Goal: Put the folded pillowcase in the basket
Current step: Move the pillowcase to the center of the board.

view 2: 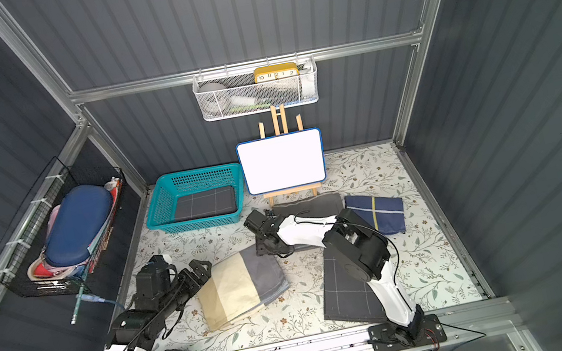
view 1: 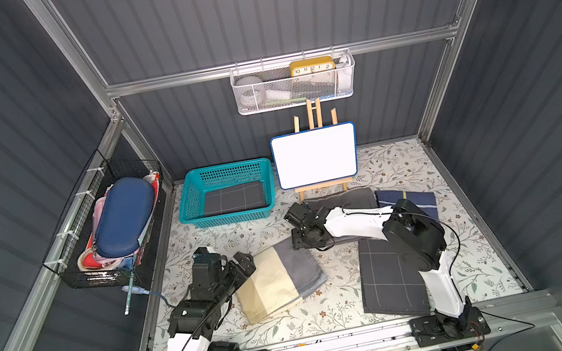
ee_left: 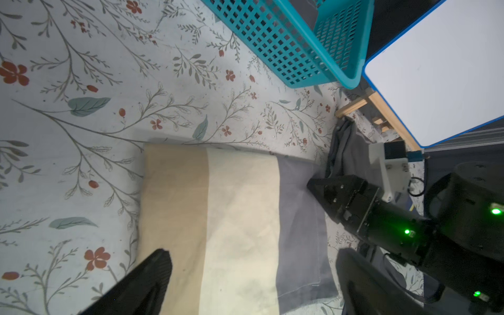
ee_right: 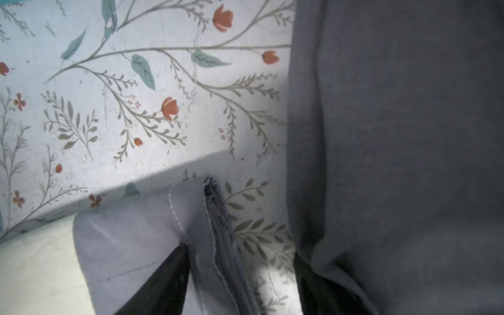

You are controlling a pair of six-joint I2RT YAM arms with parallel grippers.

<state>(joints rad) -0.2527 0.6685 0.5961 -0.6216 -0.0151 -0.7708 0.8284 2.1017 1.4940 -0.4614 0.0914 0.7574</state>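
Note:
The folded pillowcase, striped tan, cream and grey, lies flat on the floral table in both top views. At its far grey corner, my right gripper is part open around the pillowcase's grey hem, which stands bunched up between the fingers. My left gripper is open over the pillowcase's opposite end, one finger on each side, apart from the cloth. The teal basket stands at the back left with a dark checked cloth in it.
A whiteboard on an easel stands right of the basket. A dark grey cloth, a navy cloth and a dark checked cloth lie around the right arm. A black wire basket hangs left, a white mesh rack behind.

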